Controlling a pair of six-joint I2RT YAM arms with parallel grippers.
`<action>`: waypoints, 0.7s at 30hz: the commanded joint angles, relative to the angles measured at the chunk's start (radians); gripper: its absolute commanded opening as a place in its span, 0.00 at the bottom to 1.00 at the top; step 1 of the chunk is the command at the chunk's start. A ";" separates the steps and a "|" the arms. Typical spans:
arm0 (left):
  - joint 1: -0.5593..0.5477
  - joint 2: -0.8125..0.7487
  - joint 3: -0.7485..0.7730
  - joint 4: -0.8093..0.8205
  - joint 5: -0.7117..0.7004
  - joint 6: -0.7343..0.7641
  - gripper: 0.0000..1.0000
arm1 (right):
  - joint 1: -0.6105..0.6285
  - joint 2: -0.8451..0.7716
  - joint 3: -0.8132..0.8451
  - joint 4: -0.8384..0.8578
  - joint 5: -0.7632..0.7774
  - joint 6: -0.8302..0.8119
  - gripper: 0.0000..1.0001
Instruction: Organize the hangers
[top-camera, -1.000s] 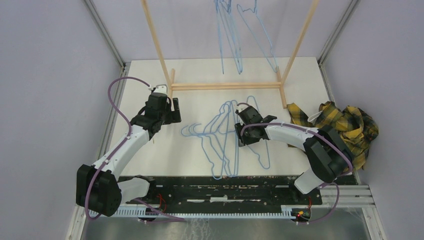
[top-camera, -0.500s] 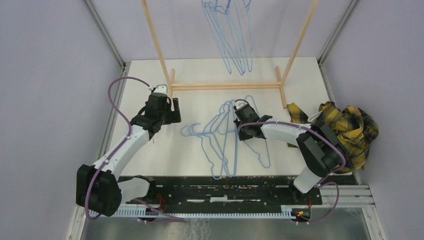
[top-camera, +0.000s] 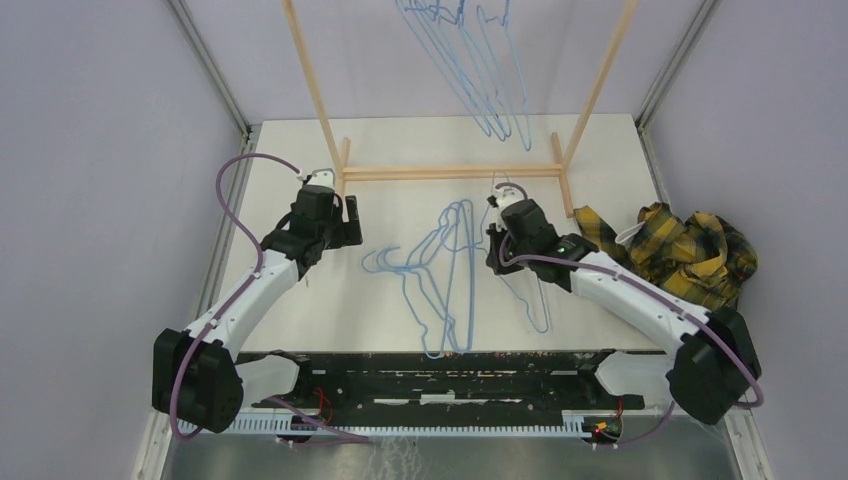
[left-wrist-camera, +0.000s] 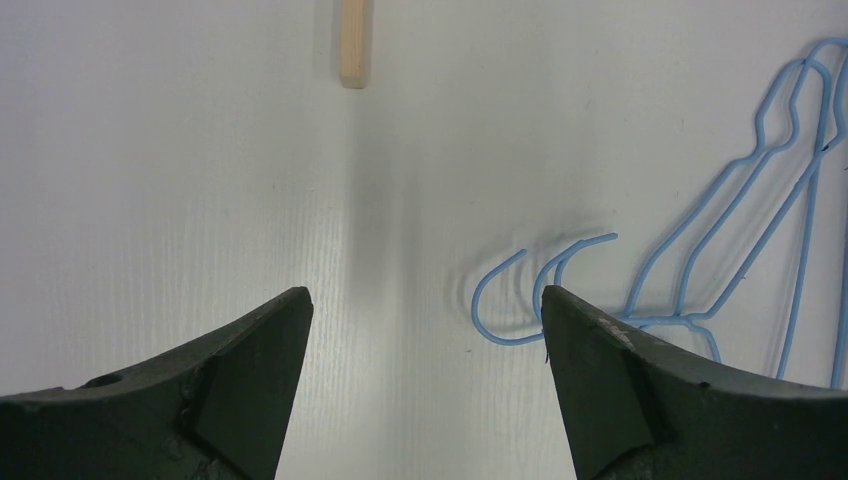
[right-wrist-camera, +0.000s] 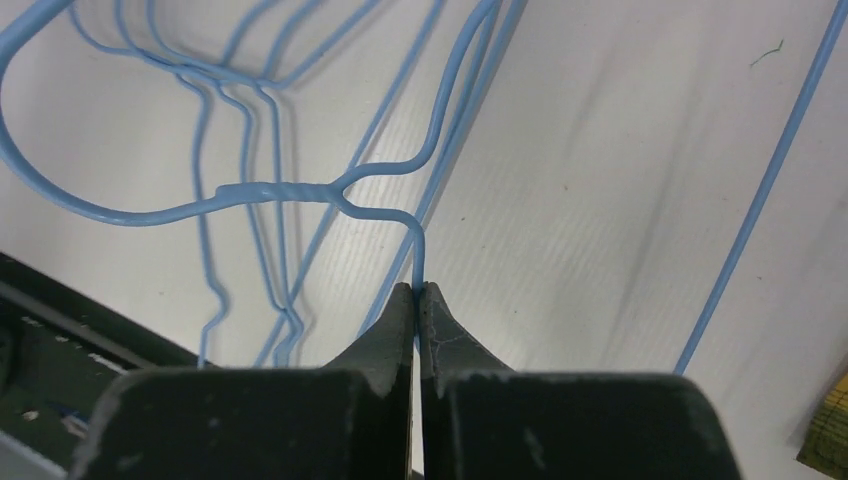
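Hangers of light-blue wire lie overlapped and flat on the white table, spread from its centre toward 6 o'clock, with three hooks at the pile's 9 o'clock side. More hung hangers dangle inside the wooden rack at 12 o'clock. The right fingers, at about 2 o'clock of the pile, are pressed together on a held hanger. They pinch its wire just below the twisted neck, and the hook curves away toward 9 o'clock in the wrist view. The left fingers stand wide apart over bare table at 9 o'clock of the pile and grip nothing; the three hooks lie just beyond one tip. A yellow-black plaid cloth is heaped at the table's 3 o'clock edge.
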 joint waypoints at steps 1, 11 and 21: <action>-0.003 -0.003 0.020 0.022 0.021 -0.022 0.92 | -0.089 -0.114 0.073 -0.085 -0.151 0.031 0.01; -0.003 -0.011 0.019 0.026 0.029 -0.027 0.92 | -0.327 -0.205 0.229 -0.183 -0.377 0.044 0.01; -0.003 -0.018 0.021 0.026 0.031 -0.018 0.92 | -0.418 -0.207 0.458 -0.317 -0.512 0.021 0.01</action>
